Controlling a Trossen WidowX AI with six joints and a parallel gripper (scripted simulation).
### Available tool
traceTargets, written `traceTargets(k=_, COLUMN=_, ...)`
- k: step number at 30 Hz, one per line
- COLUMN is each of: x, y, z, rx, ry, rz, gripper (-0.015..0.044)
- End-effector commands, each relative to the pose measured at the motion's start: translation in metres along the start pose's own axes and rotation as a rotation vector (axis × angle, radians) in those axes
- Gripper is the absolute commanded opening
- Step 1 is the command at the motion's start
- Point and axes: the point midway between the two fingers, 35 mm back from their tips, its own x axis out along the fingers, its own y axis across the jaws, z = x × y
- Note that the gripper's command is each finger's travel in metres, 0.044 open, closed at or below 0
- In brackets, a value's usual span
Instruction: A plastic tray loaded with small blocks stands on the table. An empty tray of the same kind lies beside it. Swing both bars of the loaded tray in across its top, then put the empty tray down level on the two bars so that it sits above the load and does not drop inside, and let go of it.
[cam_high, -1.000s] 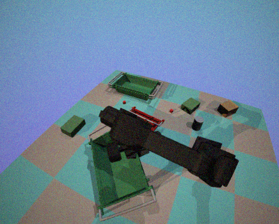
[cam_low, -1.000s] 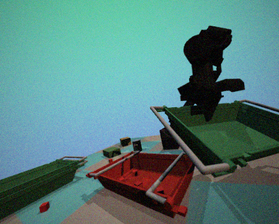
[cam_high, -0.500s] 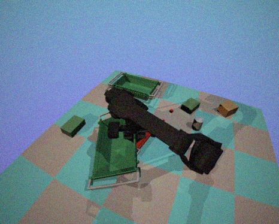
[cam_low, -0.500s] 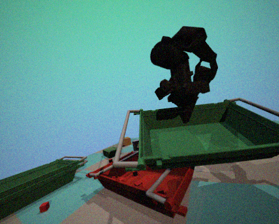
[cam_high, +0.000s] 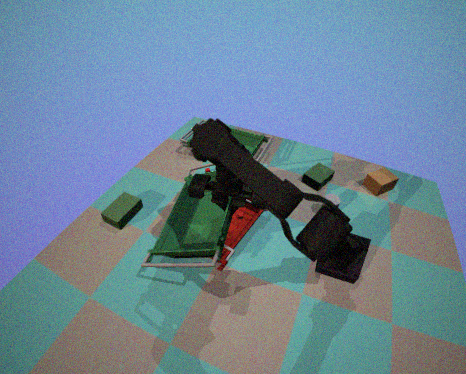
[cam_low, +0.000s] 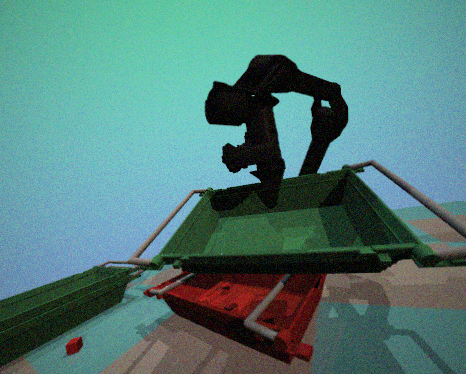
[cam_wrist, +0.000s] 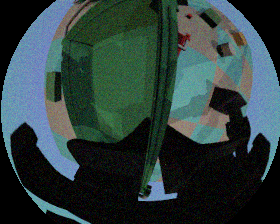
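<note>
The red tray (cam_high: 239, 234) (cam_low: 200, 320) stands on the table with small red blocks (cam_low: 226, 287) inside. Its two wire bars (cam_low: 267, 302) (cam_low: 172, 285) lie across its top. My gripper (cam_high: 225, 196) (cam_low: 270, 192) (cam_wrist: 151, 121) is shut on one long wall of the empty green tray (cam_high: 200, 230) (cam_low: 280, 237) (cam_wrist: 120, 65). That tray hangs over the red tray and looks roughly level, its own bars (cam_high: 180, 262) (cam_low: 162, 227) swung outward. It hides much of the red tray in the top view; whether it touches the bars is hidden.
Another green tray (cam_high: 247, 140) (cam_low: 65, 302) stands at the back. A small red block (cam_low: 74, 345) lies near it. Green blocks (cam_high: 122, 210) (cam_high: 318, 176), an orange block (cam_high: 381, 181) (cam_wrist: 239, 38) and a grey cylinder (cam_high: 331, 200) stand around. The arm base (cam_high: 345, 260) is at the right.
</note>
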Motion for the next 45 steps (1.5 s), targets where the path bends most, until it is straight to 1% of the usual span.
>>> traceTargets(k=1, x=-0.01, y=0.002, z=0.018, rx=0.06, ry=-0.003, rz=0.033, gripper=0.0)
traceTargets(k=12, x=-0.012, y=-0.007, z=0.067, rx=0.232, ry=0.036, rz=0.046, gripper=0.0)
traceTargets(k=45, x=-0.012, y=-0.009, z=0.071, rx=0.234, ry=0.037, rz=0.045, gripper=0.0)
